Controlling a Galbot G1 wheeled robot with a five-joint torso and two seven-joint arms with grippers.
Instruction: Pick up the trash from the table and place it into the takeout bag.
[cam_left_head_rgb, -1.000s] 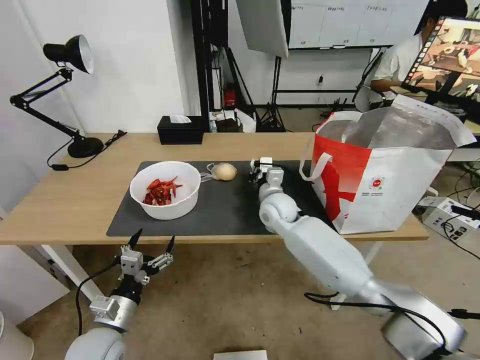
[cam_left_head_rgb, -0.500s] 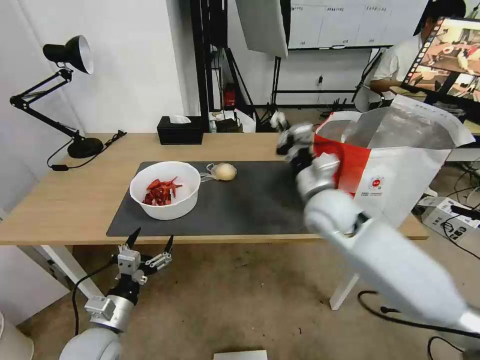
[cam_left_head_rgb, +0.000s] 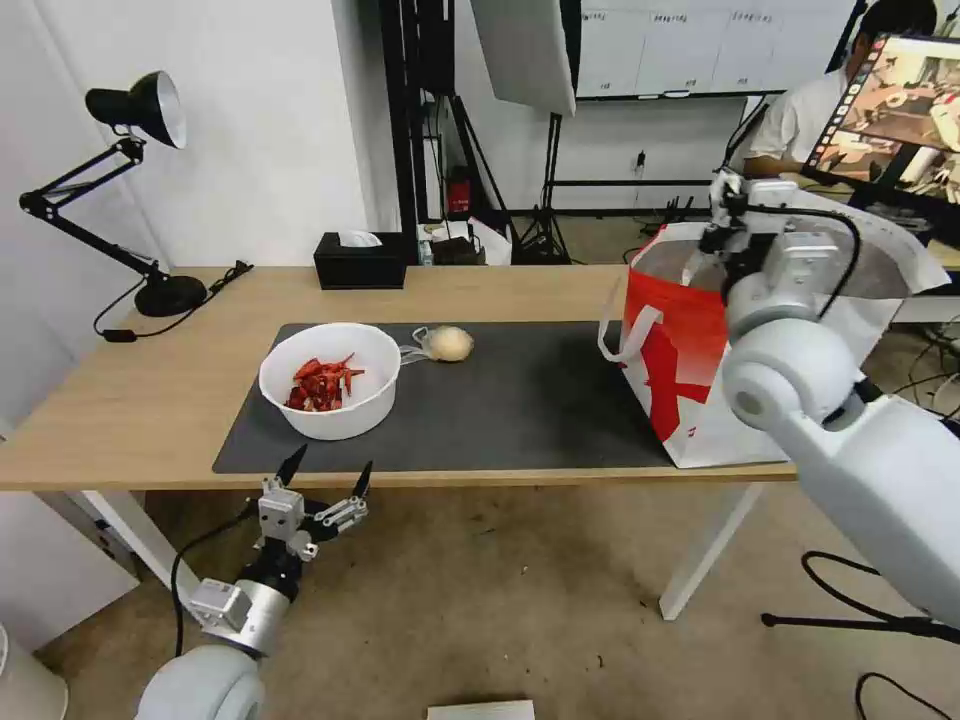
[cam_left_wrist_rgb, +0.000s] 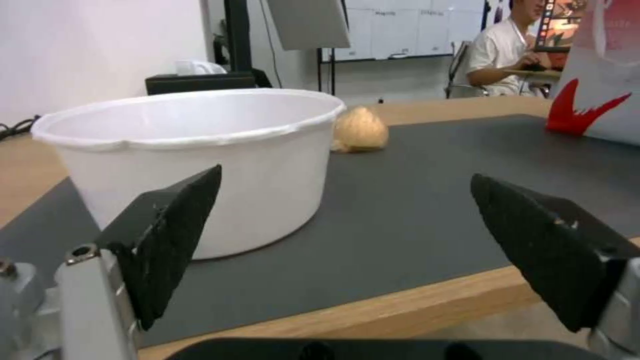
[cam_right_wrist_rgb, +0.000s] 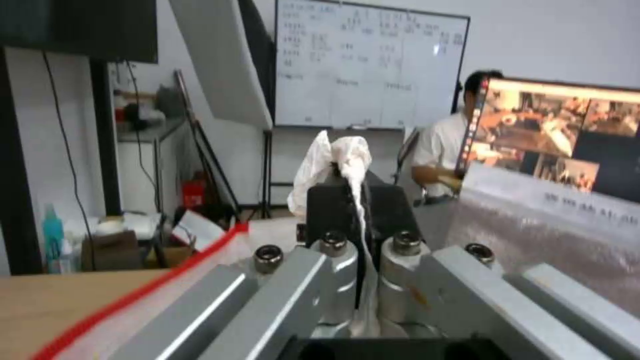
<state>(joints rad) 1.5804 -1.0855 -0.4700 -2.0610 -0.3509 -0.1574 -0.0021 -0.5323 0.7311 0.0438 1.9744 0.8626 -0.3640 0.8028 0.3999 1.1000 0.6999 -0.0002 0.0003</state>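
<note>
Trash pickup is running from the near edge: the left gripper (cam_left_head_rgb: 325, 478) is hanging in front of the table (cam_left_head_rgb: 150, 400) with its black fingers spread wide and empty, just short of the white bowl of red shells (cam_left_head_rgb: 330, 378). Beyond it the bagged bun (cam_left_head_rgb: 449, 343) is sitting on the dark mat (cam_left_head_rgb: 520, 400). Farthest off, the right gripper (cam_right_wrist_rgb: 351, 187) is pinching the crumpled tissue (cam_right_wrist_rgb: 333, 160), poised over the takeout bag (cam_left_head_rgb: 760, 380), judged ready for dropping.

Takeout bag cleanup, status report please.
Right gripper shut on crumpled tissue, above takeout bag. Left gripper open, low before table. Bowl, bun on mat.
</note>
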